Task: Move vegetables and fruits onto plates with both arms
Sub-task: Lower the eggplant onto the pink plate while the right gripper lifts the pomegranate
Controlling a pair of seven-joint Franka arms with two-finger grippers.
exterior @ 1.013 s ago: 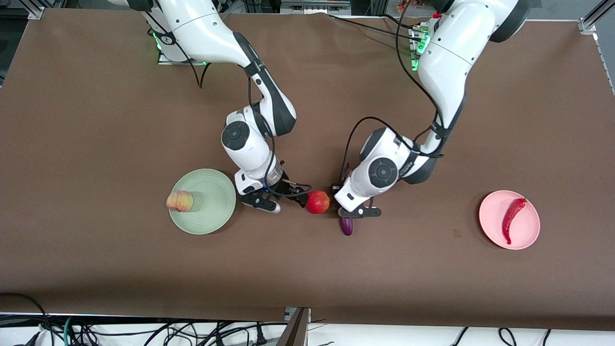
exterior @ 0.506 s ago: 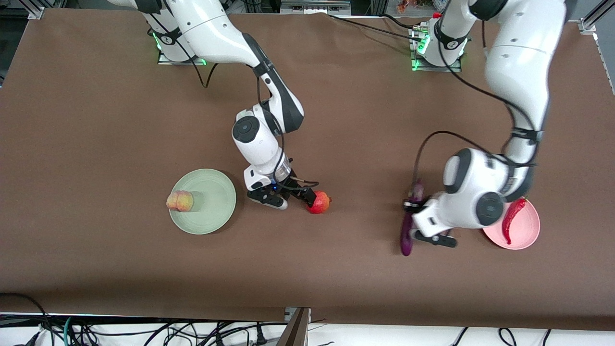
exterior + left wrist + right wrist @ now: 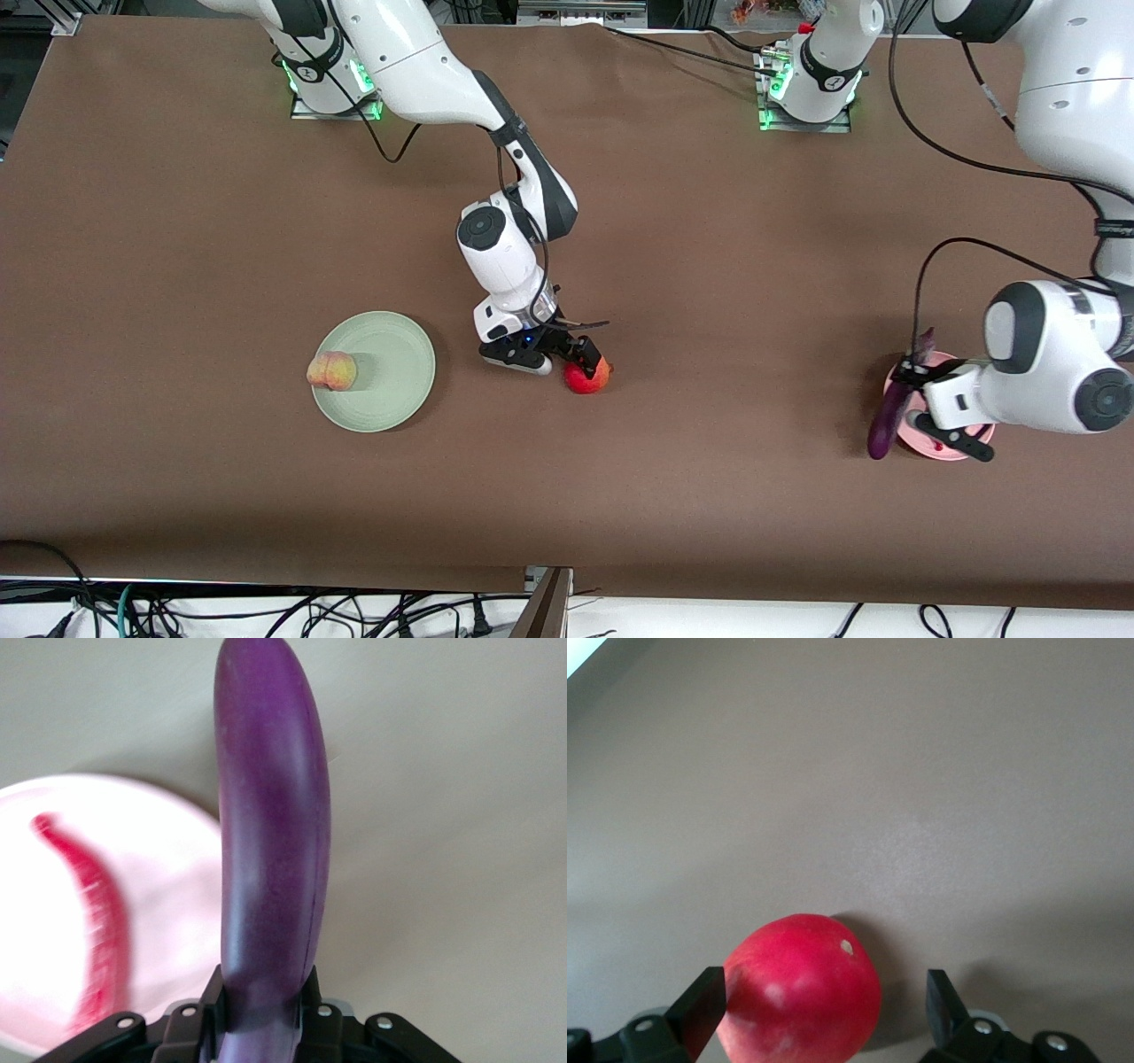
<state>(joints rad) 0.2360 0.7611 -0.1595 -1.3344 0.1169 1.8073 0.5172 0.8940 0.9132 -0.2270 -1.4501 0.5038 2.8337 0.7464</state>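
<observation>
My left gripper (image 3: 912,409) is shut on the purple eggplant (image 3: 882,425), held up over the edge of the pink plate (image 3: 941,454). In the left wrist view the eggplant (image 3: 275,815) sticks out from the gripper (image 3: 266,997), with the pink plate (image 3: 168,859) and the red chili (image 3: 97,912) on it below. My right gripper (image 3: 580,356) is open and low around the red apple (image 3: 588,379) mid-table. In the right wrist view the apple (image 3: 802,988) sits between the fingers (image 3: 700,1005), against one and apart from the other. The peach (image 3: 332,370) lies on the green plate (image 3: 394,372).
The brown table (image 3: 709,496) has bare cloth between the two plates. Both arm bases stand along the edge farthest from the front camera. Cables hang below the table edge nearest the camera.
My left arm has carried the eggplant from the table's middle to the pink plate at its own end. My right gripper has shifted over the apple, which stays in place.
</observation>
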